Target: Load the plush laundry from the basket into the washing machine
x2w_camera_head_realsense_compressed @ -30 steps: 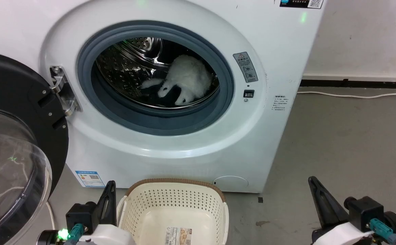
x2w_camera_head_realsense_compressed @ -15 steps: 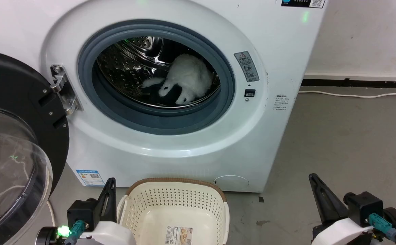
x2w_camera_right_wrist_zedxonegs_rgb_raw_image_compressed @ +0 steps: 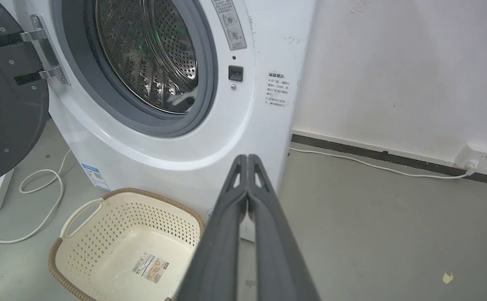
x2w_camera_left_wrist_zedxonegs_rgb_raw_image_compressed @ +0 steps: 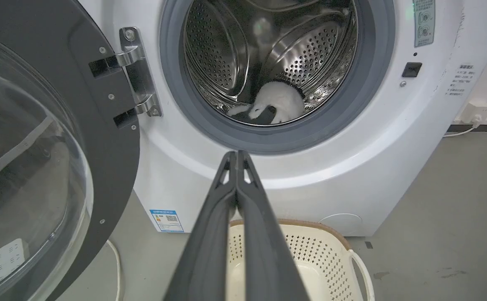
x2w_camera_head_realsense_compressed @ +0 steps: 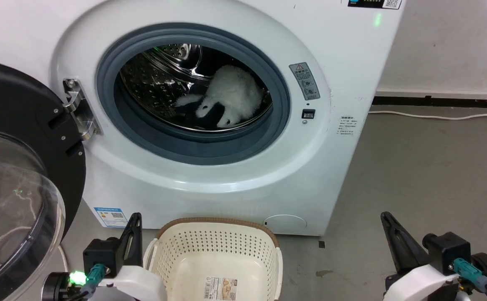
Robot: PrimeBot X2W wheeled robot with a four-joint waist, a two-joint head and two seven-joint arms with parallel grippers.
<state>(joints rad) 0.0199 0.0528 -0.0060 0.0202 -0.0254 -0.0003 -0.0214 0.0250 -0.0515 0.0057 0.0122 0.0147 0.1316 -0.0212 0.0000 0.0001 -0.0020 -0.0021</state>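
While left hand and right hand sit closed, plush laundry crosswise in washing machine, limbs leftward

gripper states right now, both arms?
Left gripper: closed, holding nothing.
Right gripper: closed, holding nothing.

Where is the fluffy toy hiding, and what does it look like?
Find the big white washing machine with its round door swung open. Look through the grey ring into the shiny steel drum, where the plush laundry lies at the bottom. It is the only soft, furry thing there, white with black patches.
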